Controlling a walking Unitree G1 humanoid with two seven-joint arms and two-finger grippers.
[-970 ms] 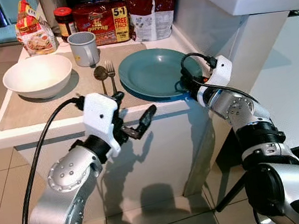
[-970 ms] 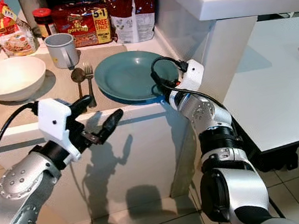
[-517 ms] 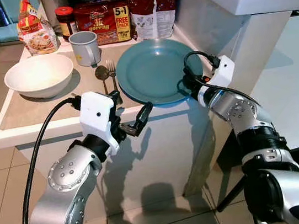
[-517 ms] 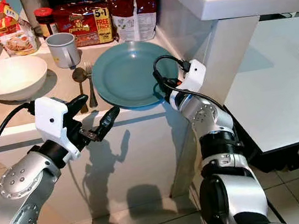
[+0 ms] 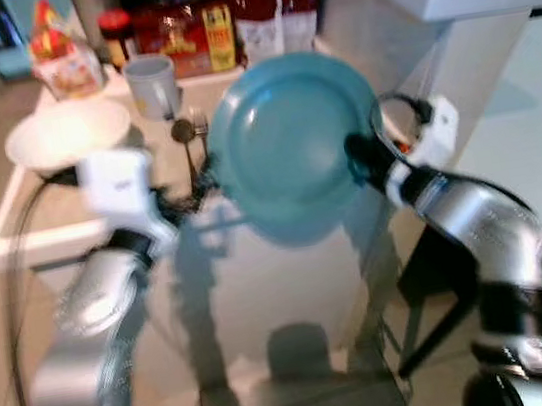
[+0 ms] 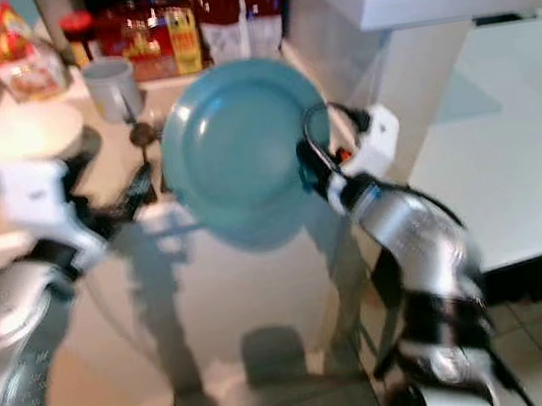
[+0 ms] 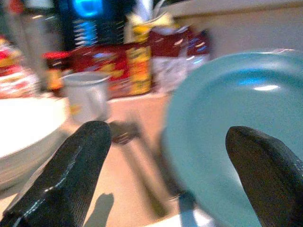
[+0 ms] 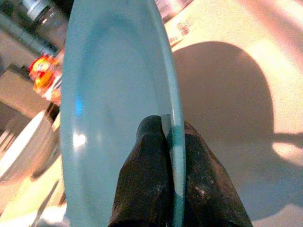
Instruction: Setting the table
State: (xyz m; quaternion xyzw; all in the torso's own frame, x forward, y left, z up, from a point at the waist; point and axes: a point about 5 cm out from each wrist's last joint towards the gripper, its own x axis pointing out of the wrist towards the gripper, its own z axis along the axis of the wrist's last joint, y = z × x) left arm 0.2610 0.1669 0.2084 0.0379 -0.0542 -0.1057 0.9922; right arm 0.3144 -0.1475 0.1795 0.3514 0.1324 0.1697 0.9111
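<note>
Blurred view: the white counter [image 5: 13, 234] carries a white bowl [image 5: 68, 137], a grey mug [image 5: 151, 84], spoon and fork. The teal plate [image 5: 287, 135] tilts up off it, rim pinched by the right gripper [image 8: 165, 142]. Left gripper [image 7: 165, 156] hovers alongside, fingers spread.

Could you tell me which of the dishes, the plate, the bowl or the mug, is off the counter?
The teal plate: the right gripper pinches its rim, tilted up, while the white bowl and mug sit on the counter.
</note>
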